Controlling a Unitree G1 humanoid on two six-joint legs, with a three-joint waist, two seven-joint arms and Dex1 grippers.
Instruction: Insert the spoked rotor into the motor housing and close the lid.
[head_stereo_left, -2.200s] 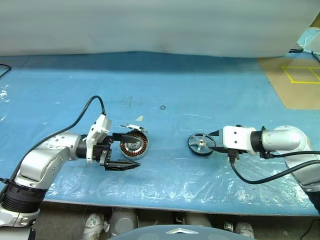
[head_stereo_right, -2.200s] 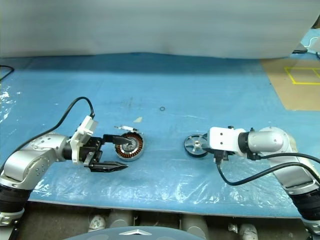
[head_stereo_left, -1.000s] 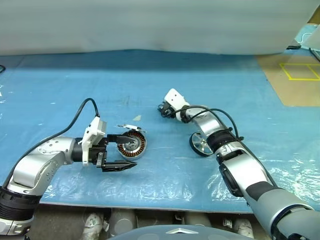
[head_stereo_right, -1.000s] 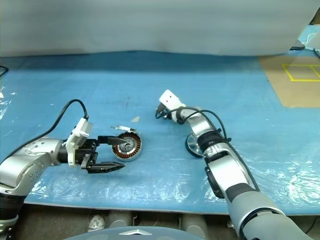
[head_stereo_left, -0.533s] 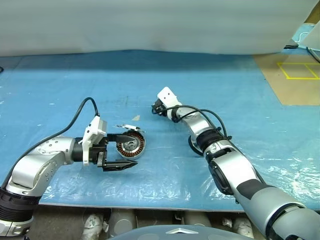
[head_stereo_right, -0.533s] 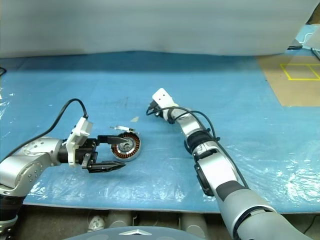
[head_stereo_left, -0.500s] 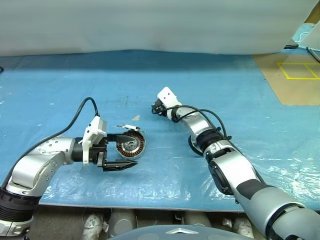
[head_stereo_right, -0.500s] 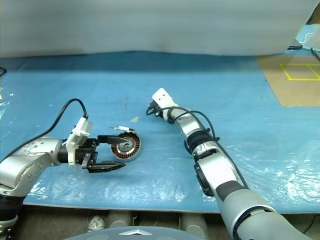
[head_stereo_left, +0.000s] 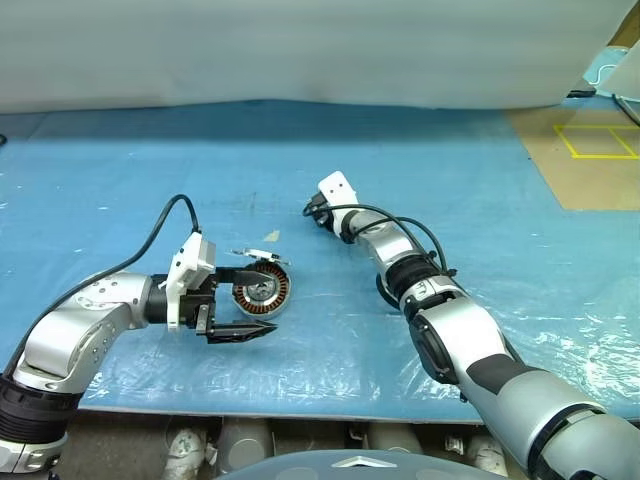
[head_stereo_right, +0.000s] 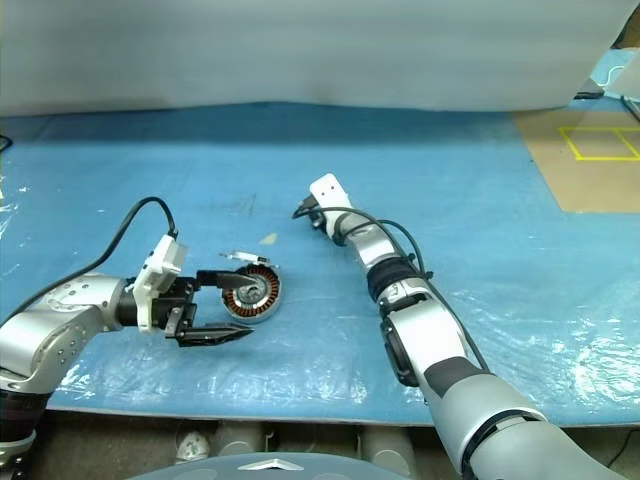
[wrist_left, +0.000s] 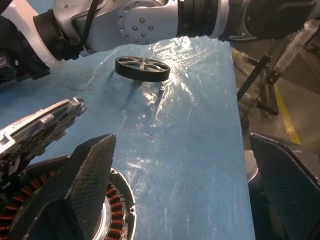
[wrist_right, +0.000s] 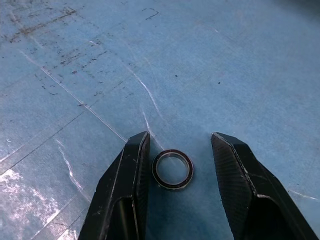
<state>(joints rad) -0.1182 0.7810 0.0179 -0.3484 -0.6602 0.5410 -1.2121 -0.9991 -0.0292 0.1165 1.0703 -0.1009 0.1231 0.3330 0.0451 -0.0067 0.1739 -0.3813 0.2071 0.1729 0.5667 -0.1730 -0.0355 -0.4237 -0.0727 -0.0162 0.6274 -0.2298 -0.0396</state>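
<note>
At frame centre, a small black ring (wrist_right: 173, 169) is being straddled by the right gripper (wrist_right: 175, 150), jaws apart; the rotor (wrist_left: 142, 68) lies ungrasped behind; the left gripper (head_stereo_left: 250, 302), jaws wide, is flanking the housing (head_stereo_left: 262, 291). The rotor should be targeted instead.

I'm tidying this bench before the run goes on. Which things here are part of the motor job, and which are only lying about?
Job:
- spoked rotor, lying on the blue sheet
- motor housing, copper windings exposed
- lid, standing open

Lying about:
- thin black ring, between the open right gripper fingers
- small pale scrap
</note>
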